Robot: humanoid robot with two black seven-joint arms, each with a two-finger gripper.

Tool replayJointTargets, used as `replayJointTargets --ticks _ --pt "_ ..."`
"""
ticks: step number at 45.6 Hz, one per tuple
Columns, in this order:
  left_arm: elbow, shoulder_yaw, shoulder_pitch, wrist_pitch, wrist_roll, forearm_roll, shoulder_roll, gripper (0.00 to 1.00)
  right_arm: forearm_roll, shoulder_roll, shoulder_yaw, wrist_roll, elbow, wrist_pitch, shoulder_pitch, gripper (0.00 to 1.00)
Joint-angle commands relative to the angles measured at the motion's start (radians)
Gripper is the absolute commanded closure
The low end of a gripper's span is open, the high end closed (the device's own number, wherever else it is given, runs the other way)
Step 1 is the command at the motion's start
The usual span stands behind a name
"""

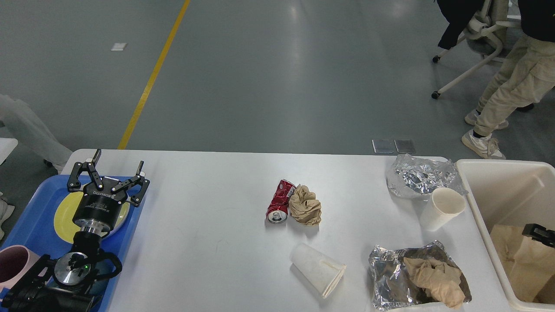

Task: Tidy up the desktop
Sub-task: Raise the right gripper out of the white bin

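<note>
Grey floor with a yellow line lies beyond our white counter (217,195). Our left hand (118,170) hovers with fingers apart above a yellow plate (63,212) on the blue tray (34,216). Mid-counter a crushed red can (279,201) touches a brown paper wad (305,206). Our right hand (537,234) shows only as a dark tip in the cream bin (503,182); we cannot tell its state.

On the tabletop (208,216), a can (279,202) lies at centre, touching a paper wad (305,205) at its three o'clock; a tipped cup (318,268) lies at six.
</note>
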Motion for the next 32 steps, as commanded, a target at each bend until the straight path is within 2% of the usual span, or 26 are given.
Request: replayJointTargets --ticks 1,5,12,16,21,26,32 --pt "0.000 0.000 0.000 -0.001 0.000 0.000 0.000 0.03 -0.007 0.025 -0.238 -0.011 0.232 0.111 0.309 0.00" --pt "0.000 0.000 0.000 -0.001 0.000 0.000 0.000 0.03 -0.006 0.096 -0.313 -0.011 0.309 0.263 0.474 0.00" --pt "0.000 0.002 0.000 -0.001 0.000 0.000 0.000 0.03 -0.004 0.253 -0.381 -0.012 0.367 0.625 0.718 0.00" --pt "0.000 0.002 0.000 -0.001 0.000 0.000 0.000 0.03 0.001 0.307 -0.376 -0.012 0.424 0.745 0.835 0.00" --pt "0.000 0.002 0.000 0.001 0.000 0.000 0.000 0.03 0.004 0.326 -0.343 -0.011 0.559 0.792 0.972 0.00" --pt "0.000 0.000 0.000 0.001 -0.001 0.000 0.000 0.04 0.004 0.335 -0.287 -0.006 0.748 0.779 1.120 0.00" --pt "0.000 0.000 0.000 0.001 -0.001 0.000 0.000 0.03 0.054 0.332 -0.260 0.000 0.826 0.748 1.254 0.00"
